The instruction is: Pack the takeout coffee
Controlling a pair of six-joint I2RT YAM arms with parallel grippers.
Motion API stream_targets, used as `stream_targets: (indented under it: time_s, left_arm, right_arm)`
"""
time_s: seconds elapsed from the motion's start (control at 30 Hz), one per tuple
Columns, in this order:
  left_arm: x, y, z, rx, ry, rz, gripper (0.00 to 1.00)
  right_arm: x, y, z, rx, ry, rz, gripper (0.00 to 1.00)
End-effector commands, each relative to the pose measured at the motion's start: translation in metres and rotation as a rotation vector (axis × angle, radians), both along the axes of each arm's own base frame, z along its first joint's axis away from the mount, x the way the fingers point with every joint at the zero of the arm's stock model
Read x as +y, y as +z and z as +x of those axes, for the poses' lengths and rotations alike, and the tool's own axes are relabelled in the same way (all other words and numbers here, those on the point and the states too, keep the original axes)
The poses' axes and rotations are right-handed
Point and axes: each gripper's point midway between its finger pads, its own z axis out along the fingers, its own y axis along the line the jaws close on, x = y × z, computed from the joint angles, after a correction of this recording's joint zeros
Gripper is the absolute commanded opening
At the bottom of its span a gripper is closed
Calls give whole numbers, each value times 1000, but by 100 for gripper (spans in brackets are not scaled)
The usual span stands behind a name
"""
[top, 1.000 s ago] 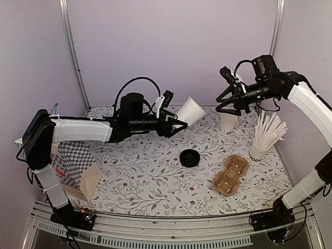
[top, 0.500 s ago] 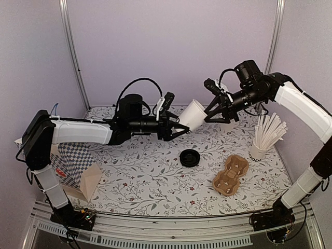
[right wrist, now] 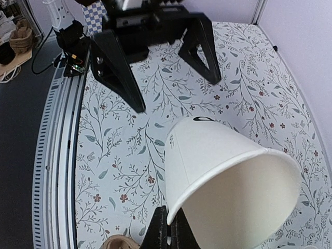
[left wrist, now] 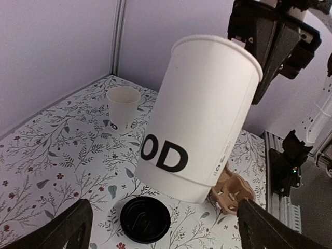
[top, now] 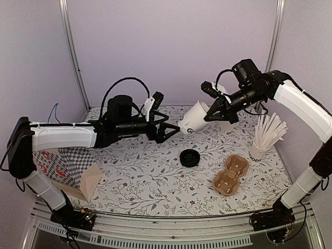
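- The black lid (top: 190, 157) lies flat on the table (top: 135, 171), near the brown carrier (top: 231, 175).
- The left pincer (top: 168, 130) gapes wide, touching nothing.
- The right pincer (right wrist: 167, 231) pinches the rim of the takeout coffee cup (top: 192, 122), which hangs tilted and lidless above the table.

**What my cameras keep from me**

On the left wrist view, my left end effector (left wrist: 163, 207) shows only as two dark fingers (left wrist: 65, 231) cut off by the bottom edge. The held cup (left wrist: 199, 116) covers most of the cardboard carrier (left wrist: 236, 194), and its lettering reads just "OD" (the rest curves out of sight). On the right wrist view, my right end effector (right wrist: 168, 233) is a thin dark sliver at the bottom edge where it pinches the rim, and that edge also crops the cup's mouth. From above, the second cup (top: 228, 127) sits mostly hidden behind my right wrist. The print on the cup of sticks (top: 258, 152) is too small to read.
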Motion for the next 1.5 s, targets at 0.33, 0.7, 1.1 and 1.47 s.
stream_targets:
  time_s: [0.33, 0.7, 1.1, 1.47]
  left_arm:
    - [120, 14, 87, 89, 538, 327, 100]
    - [113, -4, 73, 97, 433, 249, 100]
    - [110, -10, 62, 106, 382, 249, 99]
    - [103, -11, 58, 81, 319, 261, 99]
  right_arm:
    - [48, -133, -84, -192, 250, -600, 0]
    - [63, -183, -96, -211, 327, -741, 2]
    - [60, -167, -101, -226, 326, -705, 39]
    - [22, -70, -68, -189, 145, -366, 45]
